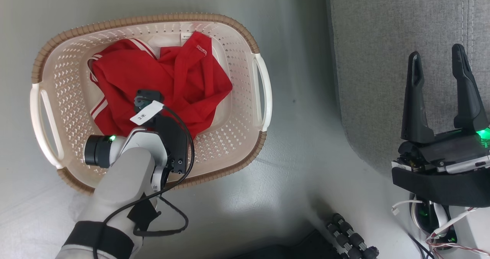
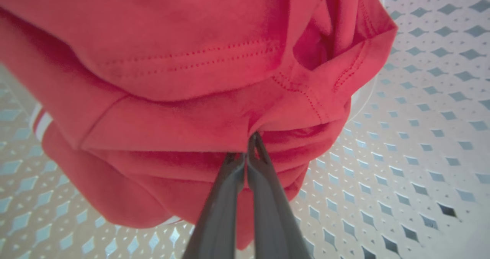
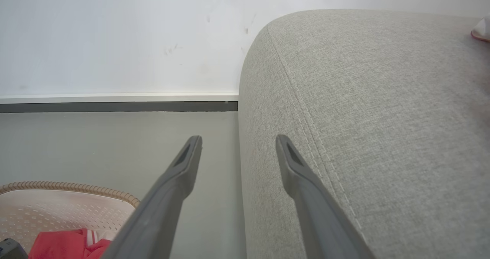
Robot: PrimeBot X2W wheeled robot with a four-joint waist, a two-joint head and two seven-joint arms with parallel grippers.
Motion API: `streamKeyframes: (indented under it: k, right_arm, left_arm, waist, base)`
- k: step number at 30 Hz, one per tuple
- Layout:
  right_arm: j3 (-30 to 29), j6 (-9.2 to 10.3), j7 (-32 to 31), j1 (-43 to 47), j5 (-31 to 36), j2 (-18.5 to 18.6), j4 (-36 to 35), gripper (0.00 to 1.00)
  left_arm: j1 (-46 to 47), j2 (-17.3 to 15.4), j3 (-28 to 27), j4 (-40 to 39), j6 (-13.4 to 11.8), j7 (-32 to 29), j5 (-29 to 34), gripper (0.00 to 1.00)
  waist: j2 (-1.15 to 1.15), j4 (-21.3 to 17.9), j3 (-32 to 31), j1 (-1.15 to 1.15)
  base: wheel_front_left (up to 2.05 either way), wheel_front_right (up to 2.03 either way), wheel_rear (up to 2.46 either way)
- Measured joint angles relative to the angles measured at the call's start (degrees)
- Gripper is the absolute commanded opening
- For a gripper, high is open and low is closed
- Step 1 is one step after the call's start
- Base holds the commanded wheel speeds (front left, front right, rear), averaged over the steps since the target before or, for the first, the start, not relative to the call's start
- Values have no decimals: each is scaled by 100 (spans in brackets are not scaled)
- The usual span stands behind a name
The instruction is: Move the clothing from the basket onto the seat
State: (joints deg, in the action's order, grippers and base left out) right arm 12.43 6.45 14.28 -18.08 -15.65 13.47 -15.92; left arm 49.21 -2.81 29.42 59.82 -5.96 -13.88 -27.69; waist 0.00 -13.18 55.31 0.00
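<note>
Grasp step: the left gripper (image 2: pixel 245 152) is pinched closed on a fold of soft red, white-striped clothing (image 1: pixel 180 75), which lies under it in the cream perforated plastic basket (image 1: pixel 245 33). The next move probably calls for a lift clear of the basket, then a carry rightward to the grey woven-fabric seat (image 1: pixel 383 41), near the spread, empty right gripper (image 1: pixel 438 73).

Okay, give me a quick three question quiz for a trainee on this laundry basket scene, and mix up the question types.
1. True or false: the left gripper is shut on the red clothing inside the basket.
2. Multiple choice: the right gripper is
A) open and holding nothing, by the grey seat
B) shut on a basket handle
C) carrying a garment
3. Fill in the blank: the basket stands on the ____, beside the seat.

Key: 1 true; 2 A; 3 floor.
</note>
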Motion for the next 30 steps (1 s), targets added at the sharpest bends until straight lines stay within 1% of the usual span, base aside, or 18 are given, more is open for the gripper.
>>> streamKeyframes:
  k: [4, 7, 10, 14, 21, 27, 30]
  right_arm:
    - [11, -12, 1, -5, 0, -8, 74, 100]
    - [69, -43, 1, -9, -1, -56, 202, 100]
    - [25, -43, 2, -20, -7, -75, 319, 100]
    - [8, -65, 26, -48, -53, -107, 549, 100]
    - [-140, -90, 43, -115, -133, -138, 823, 100]
    - [-242, -109, 43, -120, -147, -126, 1045, 100]
    - [-283, -143, 43, -111, -146, -101, 1132, 100]
  left_arm:
    - [2, 1, -4, 9, 71, 155, -66, 0]
    - [-4, 2, 13, -32, 189, 319, -108, 0]
    - [-7, 11, 113, -355, 326, 548, -304, 0]
    - [-80, 12, 121, -590, 525, 917, -506, 0]
    - [-553, 13, 4, -937, 871, 1624, -775, 0]
    - [-812, 8, -123, -1325, 1009, 2209, -799, 0]
    - [-1014, -58, -156, -1608, 1058, 2522, -799, 0]
  waist:
    - [0, -5, -27, 0]
    - [0, -6, -103, 0]
    - [0, 0, -257, 0]
    - [0, 28, -447, 0]
    - [0, 108, -926, 0]
    - [0, 238, -1388, 0]
    - [0, 325, -1626, 0]
  base:
    - [0, 0, 0]
    - [0, 0, 0]
    - [0, 0, 0]
    - [0, 0, 0]
    - [0, 0, 0]
    - [0, 0, 0]
    - [0, 0, 0]
